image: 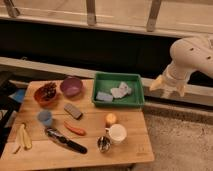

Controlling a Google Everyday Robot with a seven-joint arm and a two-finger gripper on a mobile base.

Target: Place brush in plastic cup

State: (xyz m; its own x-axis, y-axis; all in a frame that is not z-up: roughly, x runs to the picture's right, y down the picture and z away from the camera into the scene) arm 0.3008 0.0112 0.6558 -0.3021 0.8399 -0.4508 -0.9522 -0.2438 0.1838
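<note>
brush (pixel 65 141): flat near the bench's (pixel 135 145) front edge, grey head left, black handle right, nothing gripping it
metal cup (pixel 103 144): right of the handle tip, beside the white mug (pixel 118 133)
carrot (pixel 75 129): just behind the brush
cup (pixel 45 118): light blue, upright, behind the brush head, apart from it
block (pixel 73 110): right of the cup
tray (pixel 118 76): green, back right of the bench
end effector (pixel 167 89): off to the right past the tray, clear of the bench, fingers spread wide, holding nothing
</note>
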